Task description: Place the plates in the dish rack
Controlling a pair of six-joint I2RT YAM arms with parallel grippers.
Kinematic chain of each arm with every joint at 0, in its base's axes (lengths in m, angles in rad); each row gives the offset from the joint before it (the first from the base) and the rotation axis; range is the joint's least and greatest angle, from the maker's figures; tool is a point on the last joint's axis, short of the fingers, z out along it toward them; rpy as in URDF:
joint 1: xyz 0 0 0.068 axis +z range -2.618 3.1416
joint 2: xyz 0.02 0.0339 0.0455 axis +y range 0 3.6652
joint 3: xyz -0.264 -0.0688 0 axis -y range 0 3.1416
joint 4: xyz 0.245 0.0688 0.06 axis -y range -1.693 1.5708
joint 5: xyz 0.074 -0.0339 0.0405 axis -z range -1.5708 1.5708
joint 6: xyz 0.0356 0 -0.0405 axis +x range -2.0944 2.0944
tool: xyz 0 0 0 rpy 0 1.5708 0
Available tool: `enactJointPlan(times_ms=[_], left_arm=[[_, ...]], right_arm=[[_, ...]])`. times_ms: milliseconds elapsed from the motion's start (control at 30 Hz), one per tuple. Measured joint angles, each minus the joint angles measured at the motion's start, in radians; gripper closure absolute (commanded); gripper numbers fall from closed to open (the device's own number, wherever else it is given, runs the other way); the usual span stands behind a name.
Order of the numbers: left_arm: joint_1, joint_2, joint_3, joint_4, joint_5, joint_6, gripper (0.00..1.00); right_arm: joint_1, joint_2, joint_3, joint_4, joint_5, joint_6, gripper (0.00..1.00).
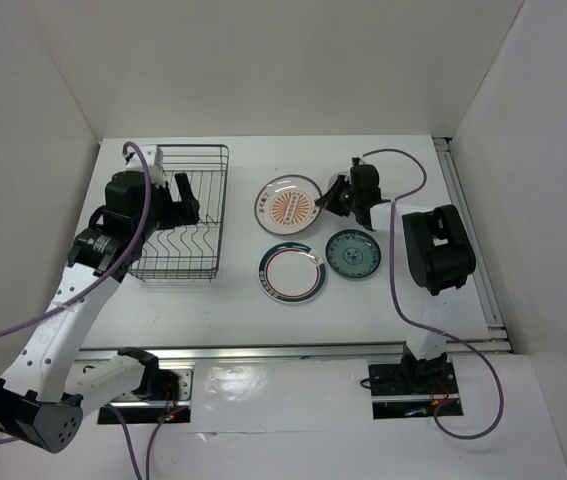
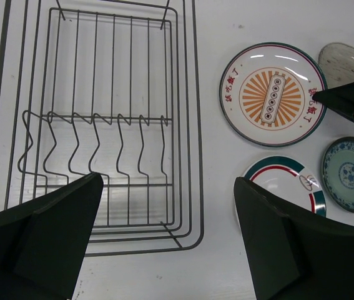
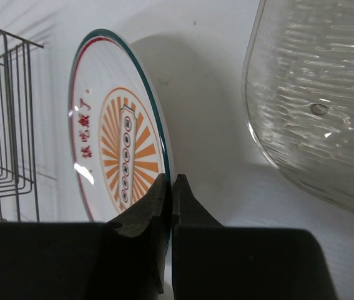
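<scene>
The dark wire dish rack (image 1: pixel 179 214) stands at the back left with nothing in it; its wavy divider (image 2: pixel 94 118) shows in the left wrist view. My left gripper (image 1: pixel 182 194) hangs open above the rack's right side (image 2: pixel 169 181). The plate with the orange centre (image 1: pixel 288 205) lies right of the rack. My right gripper (image 1: pixel 334 199) is shut on its right rim (image 3: pixel 168 187). The red-and-teal ringed plate (image 1: pixel 291 273) and the blue-green plate (image 1: pixel 353 253) lie flat nearer me. The grey plate (image 3: pixel 320 106) lies just right of the held one, mostly hidden under my right arm in the top view.
White walls enclose the table on the left, back and right. A rail (image 1: pixel 473 240) runs along the right edge. Purple cables (image 1: pixel 398 270) trail from both arms. The rack's corner (image 3: pixel 2 125) shows at the left of the right wrist view.
</scene>
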Motion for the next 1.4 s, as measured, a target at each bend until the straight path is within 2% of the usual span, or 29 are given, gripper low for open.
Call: enactJointPlan(times_ms=[133,267,467,600,800,833,900,933,967,1033,1100,1200,1233,1267,1300,1400], left_arm=[[0.0,-0.003,-0.01,0.039,0.034,-0.001,0.0],[0.0,0.027,-0.011,0.061,0.086,-0.001,0.0],[0.0,0.123,-0.011,0.078,0.223,-0.001,0.0],[0.001,0.173,-0.007,0.09,0.296,-0.003,0.0],[0.031,0.169,-0.007,0.138,0.405,-0.006,0.0],[0.033,0.166,-0.007,0.145,0.415,-0.006,0.03],[0.034,0.163,-0.007,0.161,0.43,-0.008,0.15],[0.034,0.163,-0.007,0.166,0.439,-0.009,0.41],[0.035,0.163,-0.007,0.167,0.445,-0.015,0.62],[0.037,0.163,-0.007,0.168,0.462,-0.014,0.98],[0.044,0.158,-0.006,0.187,0.521,-0.036,1.0],[0.047,0.153,-0.005,0.185,0.531,-0.037,1.0],[0.05,0.153,-0.005,0.185,0.535,-0.037,1.0],[0.051,0.153,-0.005,0.185,0.538,-0.037,1.0],[0.051,0.151,-0.005,0.185,0.539,-0.035,1.0],[0.043,0.147,-0.005,0.171,0.493,-0.017,1.0]], right_arm=[[0.003,-0.098,-0.029,-0.008,0.064,0.021,1.0],[-0.005,-0.272,-0.11,0.031,0.068,0.059,1.0],[0.005,-0.426,-0.137,0.152,-0.078,0.058,1.0],[0.055,-0.449,-0.137,0.203,-0.208,0.028,1.0],[0.131,-0.449,-0.137,0.202,-0.312,-0.01,1.0],[0.135,-0.449,-0.138,0.206,-0.325,-0.01,1.0],[0.137,-0.449,-0.15,0.229,-0.355,-0.006,1.0],[0.137,-0.449,-0.159,0.248,-0.376,-0.002,1.0],[0.137,-0.449,-0.167,0.265,-0.389,0.002,1.0],[0.138,-0.449,-0.177,0.285,-0.414,0.01,1.0],[0.132,-0.446,-0.186,0.286,-0.414,-0.002,1.0],[0.132,-0.441,-0.186,0.303,-0.427,-0.003,1.0],[0.132,-0.441,-0.186,0.307,-0.429,-0.002,0.95],[0.133,-0.439,-0.186,0.307,-0.43,-0.002,0.77],[0.133,-0.438,-0.186,0.308,-0.431,0.007,0.01],[0.154,-0.437,-0.185,0.313,-0.438,0.013,0.0]])
